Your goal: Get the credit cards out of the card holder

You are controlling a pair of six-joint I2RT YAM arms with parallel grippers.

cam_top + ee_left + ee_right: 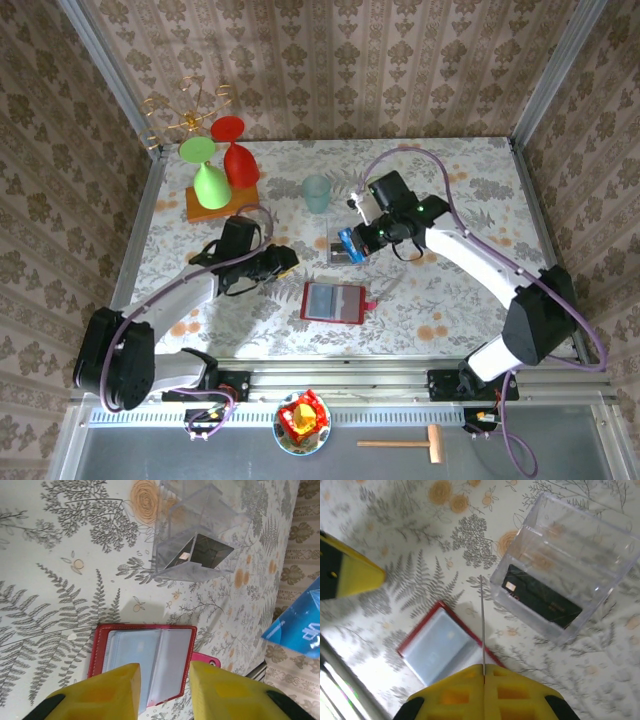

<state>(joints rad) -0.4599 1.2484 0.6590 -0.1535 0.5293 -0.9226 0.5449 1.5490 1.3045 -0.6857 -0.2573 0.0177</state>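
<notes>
1. Nearest us, the card holder (333,302) lies open and flat on the table (480,200), pockets up. Through the greyish plastic we make out what seems to be a pale card (447,636) in a pocket. A pink edge (205,658) pokes out at the holder's side; we cannot tell whether it is a card or a tab.
2. Just beyond, the left gripper (162,667) hovers off the holder's far left corner, its fingers parted and nothing between them.
3. Farther on, the right gripper (484,672) is pinched tight on the blue card (295,630), which it holds edge-on in the air near the clear box (580,555).
4. In that box the dark card (542,597) leans against a wall, already out of the holder.
5. We judge the task past halfway: one card is stored, one is in hand to be dropped, and probably one is left to pull.
</notes>
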